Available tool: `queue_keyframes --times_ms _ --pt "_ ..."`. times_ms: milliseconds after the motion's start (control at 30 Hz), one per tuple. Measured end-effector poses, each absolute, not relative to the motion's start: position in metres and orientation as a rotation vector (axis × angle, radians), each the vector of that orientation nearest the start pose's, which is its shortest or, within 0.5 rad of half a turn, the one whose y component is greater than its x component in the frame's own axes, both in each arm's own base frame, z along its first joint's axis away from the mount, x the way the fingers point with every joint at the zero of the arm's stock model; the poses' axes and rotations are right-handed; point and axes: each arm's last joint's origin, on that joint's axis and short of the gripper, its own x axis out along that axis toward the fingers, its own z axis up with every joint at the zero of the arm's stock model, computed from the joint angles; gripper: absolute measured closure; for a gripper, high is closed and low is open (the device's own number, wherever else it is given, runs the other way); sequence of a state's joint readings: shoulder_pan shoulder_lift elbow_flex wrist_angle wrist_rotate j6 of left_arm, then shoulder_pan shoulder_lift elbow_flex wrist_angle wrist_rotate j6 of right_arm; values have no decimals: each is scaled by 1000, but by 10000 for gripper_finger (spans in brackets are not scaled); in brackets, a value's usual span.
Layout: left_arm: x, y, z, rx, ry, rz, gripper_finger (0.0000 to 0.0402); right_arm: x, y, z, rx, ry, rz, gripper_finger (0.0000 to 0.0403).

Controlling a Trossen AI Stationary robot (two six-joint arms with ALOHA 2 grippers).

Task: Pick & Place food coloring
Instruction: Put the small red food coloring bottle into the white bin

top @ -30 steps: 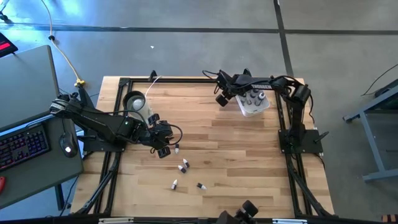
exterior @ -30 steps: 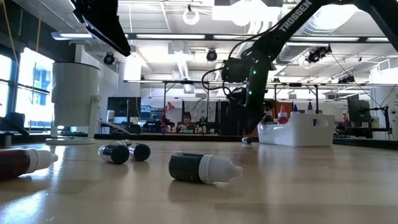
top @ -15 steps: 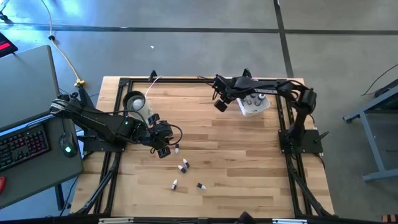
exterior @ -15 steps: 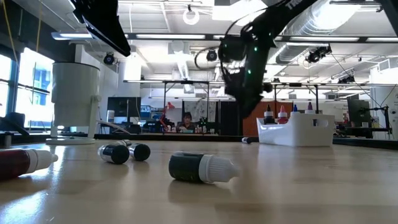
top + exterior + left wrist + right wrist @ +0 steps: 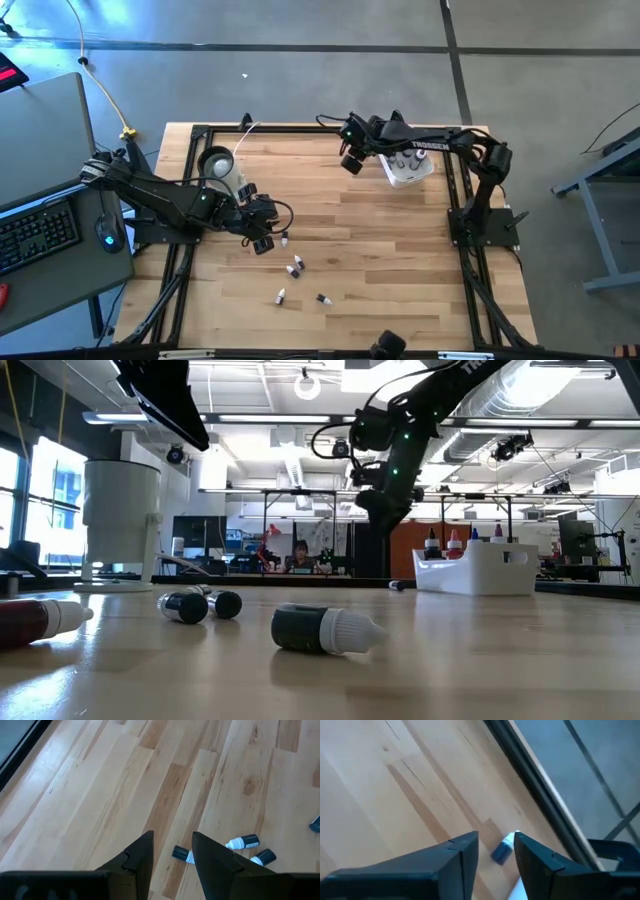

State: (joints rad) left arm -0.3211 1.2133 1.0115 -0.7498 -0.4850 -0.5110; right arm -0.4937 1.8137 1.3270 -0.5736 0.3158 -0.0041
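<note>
Several slim dark droppers with white tips lie on their sides on the wood near the table's middle: one [image 5: 284,238] by my left gripper [image 5: 264,243], others [image 5: 296,265] [image 5: 281,296] [image 5: 323,298] nearer. In the left wrist view my left gripper [image 5: 172,836] is open, with one dropper [image 5: 182,854] past its fingertips and two more [image 5: 243,842] beside. My right gripper [image 5: 350,162] hangs open and empty, high [image 5: 378,515], left of the white tub [image 5: 408,166]. Below it lies a small blue bottle [image 5: 501,851].
Red- and dark-topped bottles [image 5: 455,544] stand upright in the white tub [image 5: 480,570] at the far right. A white drum-shaped device with a black ring [image 5: 215,162] stands far left. A black frame [image 5: 300,127] runs round the table's edges. A person sits in the room behind.
My right gripper has risen from beside the white tub and moved toward the table's left, away from the tub, staying open. The left arm and the droppers on the table have kept still.
</note>
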Motion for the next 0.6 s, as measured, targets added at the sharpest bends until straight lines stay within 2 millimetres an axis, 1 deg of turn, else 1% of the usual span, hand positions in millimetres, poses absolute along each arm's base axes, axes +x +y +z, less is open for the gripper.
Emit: queue_keyframes --times_ms 133,267,467,600 --pt "226 -61 284 -104 805 366 271 320 -196 215 102 1091 -736 263" --pt "226 -61 284 -104 804 366 271 314 -207 210 177 1090 -757 261" --pt "227 -61 285 -106 800 365 271 316 -219 184 225 1132 -736 261" --pt "227 -61 285 -109 791 363 271 315 -223 174 199 1181 -755 261"
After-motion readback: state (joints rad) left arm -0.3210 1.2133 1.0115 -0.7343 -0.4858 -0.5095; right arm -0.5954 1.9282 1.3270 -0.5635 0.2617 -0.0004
